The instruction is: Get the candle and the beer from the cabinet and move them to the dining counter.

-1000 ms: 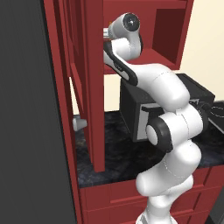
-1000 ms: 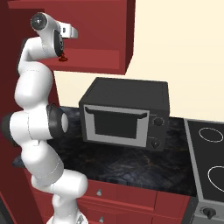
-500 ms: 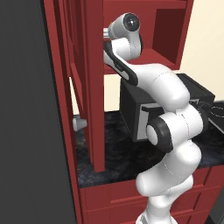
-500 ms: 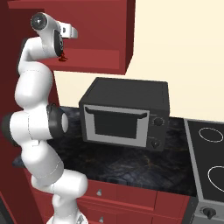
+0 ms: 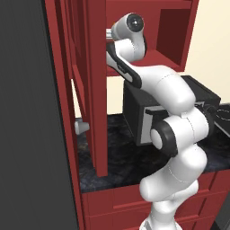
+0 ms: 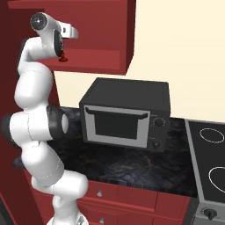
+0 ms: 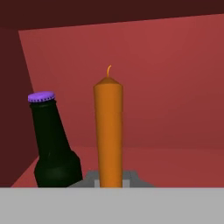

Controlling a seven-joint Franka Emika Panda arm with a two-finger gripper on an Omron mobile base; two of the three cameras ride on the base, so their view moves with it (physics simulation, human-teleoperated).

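Inside the cabinet, claw pinching the upright candle, beer just beside it.

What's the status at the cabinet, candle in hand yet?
Gripper shut on candle, candle upright. Beer beside it on cabinet shelf, not yet picked. Nothing blocking.

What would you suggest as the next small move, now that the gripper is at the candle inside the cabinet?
Probably a short, straight lift. The gripper looks shut on the candle, which stands upright on the cabinet shelf with the beer close beside it, so raising it first should avoid knocking the bottle.
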